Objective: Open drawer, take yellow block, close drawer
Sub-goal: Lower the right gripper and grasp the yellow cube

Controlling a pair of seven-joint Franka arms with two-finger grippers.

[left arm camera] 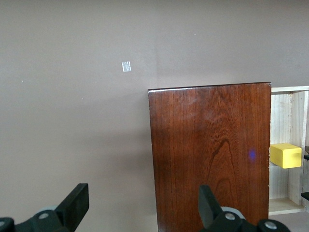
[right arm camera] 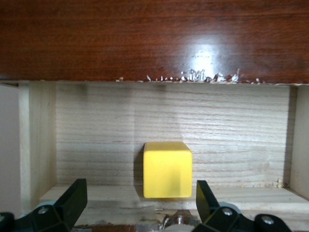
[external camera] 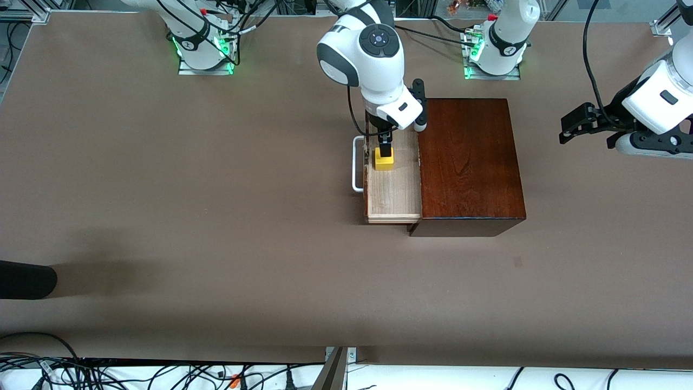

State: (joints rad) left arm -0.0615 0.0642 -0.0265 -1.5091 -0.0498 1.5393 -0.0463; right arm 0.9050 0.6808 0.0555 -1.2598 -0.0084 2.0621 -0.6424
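The drawer (external camera: 395,192) is pulled out of the dark mahogany box (external camera: 471,162) toward the right arm's end, its white handle (external camera: 357,162) at its front. The yellow block (external camera: 384,161) sits on the drawer's pale wood floor. My right gripper (external camera: 384,147) hangs right over the block, open. In the right wrist view the block (right arm camera: 167,169) lies between the spread fingers of that gripper (right arm camera: 141,188), untouched. My left gripper (external camera: 566,127) waits open in the air off the box's left-arm end. Its view (left arm camera: 143,192) shows the box (left arm camera: 207,154), the drawer (left arm camera: 282,121) and the block (left arm camera: 286,155).
A dark rounded object (external camera: 27,279) juts in at the right arm's end, near the front camera. Cables (external camera: 162,374) run along the table's near edge. A small tape mark (external camera: 518,262) lies on the brown table nearer the camera than the box.
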